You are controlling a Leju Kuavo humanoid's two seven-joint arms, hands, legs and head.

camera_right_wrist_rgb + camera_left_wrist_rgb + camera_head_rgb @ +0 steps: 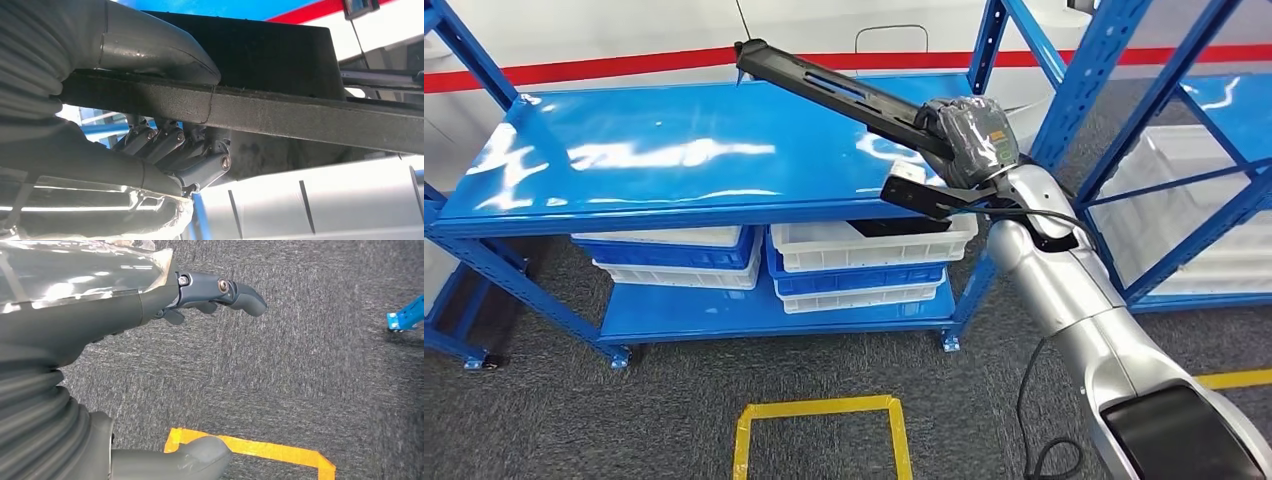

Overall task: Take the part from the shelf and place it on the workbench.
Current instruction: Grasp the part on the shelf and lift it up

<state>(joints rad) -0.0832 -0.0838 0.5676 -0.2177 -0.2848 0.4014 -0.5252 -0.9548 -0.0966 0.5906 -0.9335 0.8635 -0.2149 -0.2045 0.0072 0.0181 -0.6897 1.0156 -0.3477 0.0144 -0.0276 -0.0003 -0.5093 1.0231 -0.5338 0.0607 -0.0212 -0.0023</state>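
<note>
Right hand (969, 135) grips black part (824, 88) (above white bin (874, 245)).

A warehouse-like workshop: blue steel shelving (674, 150), stacked plastic bins (864, 262), floor tape (824, 408)

Right hand (969, 135) wrapped round the black part (824, 85); its fingers are curled over the part in the head view. Part's near end is hidden under the hand. In the right wrist view the part runs off the frame edge. White bin (874, 245) is partly hidden under the blue shelf (674, 150). Left hand (220, 292): palm cut off by the frame edge.
</note>
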